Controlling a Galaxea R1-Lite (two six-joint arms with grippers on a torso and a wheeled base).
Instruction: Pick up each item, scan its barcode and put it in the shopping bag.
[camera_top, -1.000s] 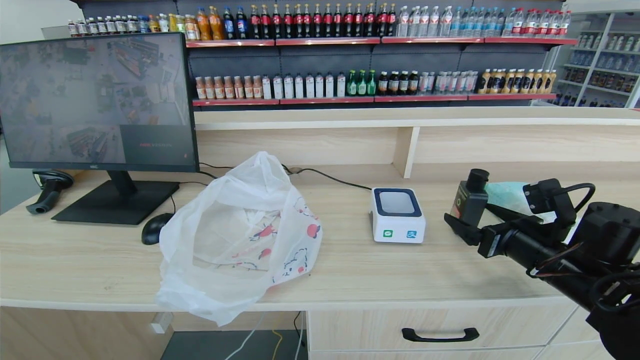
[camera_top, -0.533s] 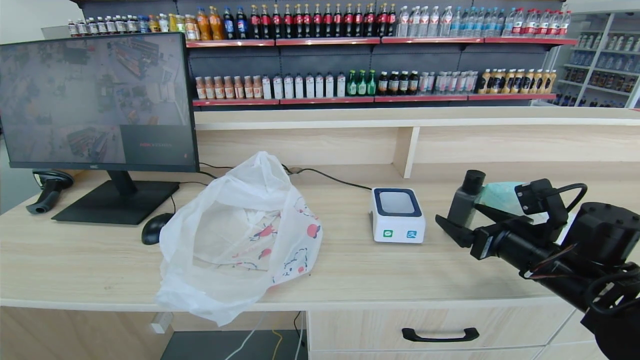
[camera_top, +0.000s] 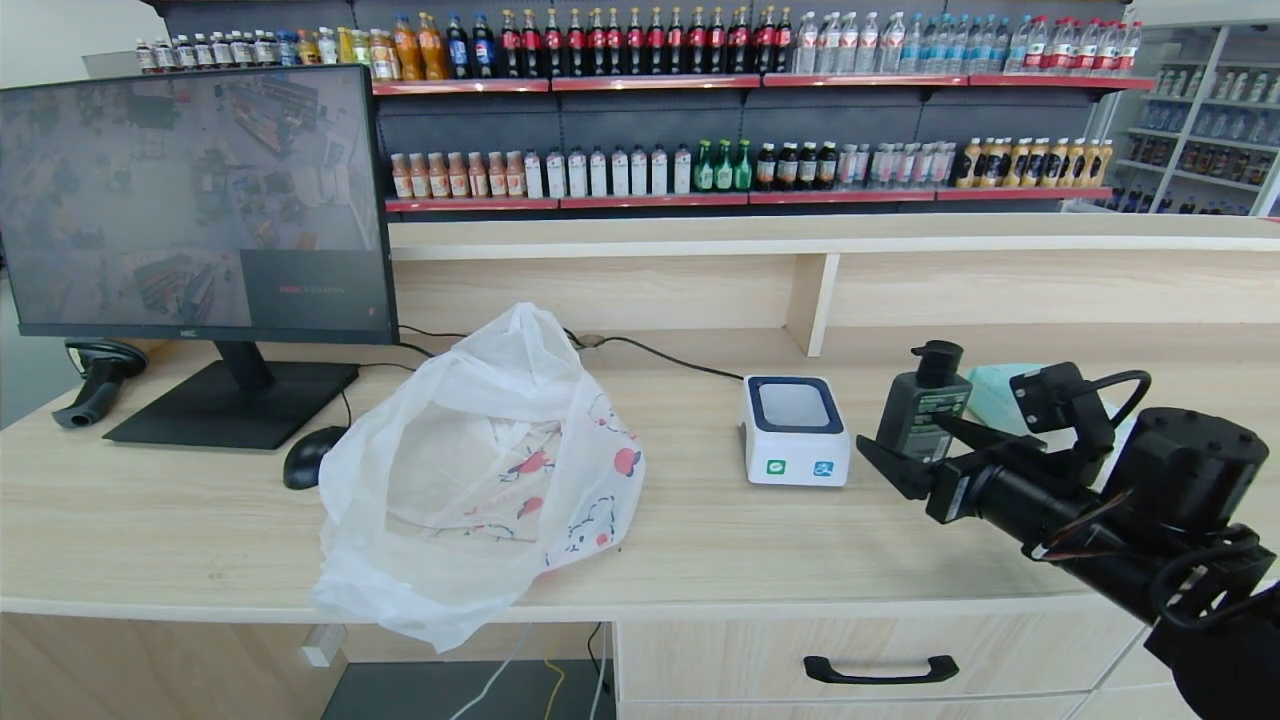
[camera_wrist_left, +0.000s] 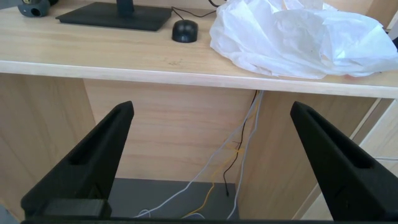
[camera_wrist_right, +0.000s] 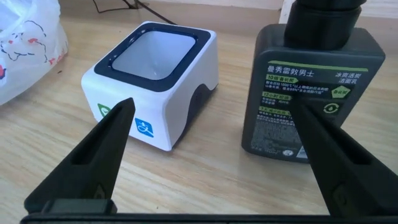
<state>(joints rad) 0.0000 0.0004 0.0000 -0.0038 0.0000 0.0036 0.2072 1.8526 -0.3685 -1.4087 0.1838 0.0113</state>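
Turned broadside, bottle (camera_top: 922, 408) stands just beyond the spread right tool (camera_top: 902, 435).

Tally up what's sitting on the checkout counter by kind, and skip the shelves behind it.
Bottle: 1
Teal packet: 1
Shopping bag: 1
Scanner box: 1
Handheld scanner: 1
Monitor: 1
Mouse: 1
Total: 7

Right gripper (camera_top: 908, 440) held forward, jaws spread wide, left gripper (camera_wrist_left: 211, 112) low, jaws parted wide
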